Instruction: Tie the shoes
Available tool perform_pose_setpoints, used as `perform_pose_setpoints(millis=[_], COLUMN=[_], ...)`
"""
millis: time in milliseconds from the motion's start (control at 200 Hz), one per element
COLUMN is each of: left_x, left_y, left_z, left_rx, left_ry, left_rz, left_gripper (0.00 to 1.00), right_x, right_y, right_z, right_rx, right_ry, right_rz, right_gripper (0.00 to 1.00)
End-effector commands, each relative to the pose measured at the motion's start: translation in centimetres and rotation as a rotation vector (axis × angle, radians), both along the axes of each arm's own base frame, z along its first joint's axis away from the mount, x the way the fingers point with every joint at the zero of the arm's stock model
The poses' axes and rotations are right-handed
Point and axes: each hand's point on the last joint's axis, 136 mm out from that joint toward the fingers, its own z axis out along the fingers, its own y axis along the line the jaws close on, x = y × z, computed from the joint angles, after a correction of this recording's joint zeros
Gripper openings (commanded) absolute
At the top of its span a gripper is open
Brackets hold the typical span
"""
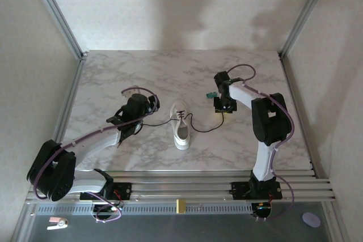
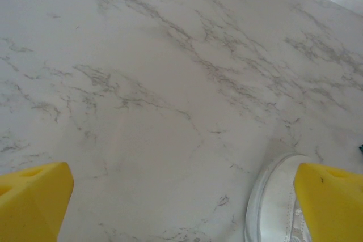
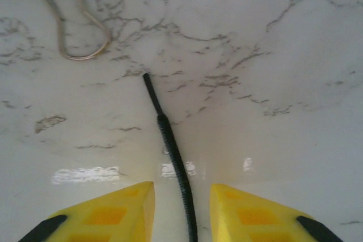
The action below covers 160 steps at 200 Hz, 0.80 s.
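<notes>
We see the white sneaker (image 1: 181, 128) at the centre of the marble table (image 1: 113, 72), between both arms. The left gripper (image 2: 181, 174) gapes wide beside it. The right gripper (image 3: 181, 188) straddles a black lace (image 3: 167, 134) (jaws narrowed, not pinching).

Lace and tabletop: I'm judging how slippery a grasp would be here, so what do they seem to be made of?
The lace looks like braided black textile, matte, with a ribbed weave and a smoother tip. The tabletop could be marble-patterned laminate or stone. Its finish is glossy, since it mirrors bright light patches.
</notes>
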Motion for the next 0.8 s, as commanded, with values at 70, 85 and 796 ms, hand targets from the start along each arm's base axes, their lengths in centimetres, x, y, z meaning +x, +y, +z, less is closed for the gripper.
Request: perform_pose_setpoints(millis=[70,85,796], left_x=[0.2,0.3,-4.5], left_y=[0.3,0.3,5.4], left_z=[0.1,0.2,-2.6], left_rx=[0.012,0.012,-0.039], left_ry=[0.009,0.009,0.167], left_rz=[0.040,0.041,0.355], left_gripper=[0.99,0.99,0.99], right_x=[-0.2,-0.2,-1.6], right_y=[-0.1,0.0,1.6], right_z=[-0.7,-0.8,7.4], right_rx=[0.005,0.004,0.020], right_ry=[0.046,0.047,-0.207], right_rz=[0.018,0.019,0.126], right_gripper=[0.27,0.27,0.00])
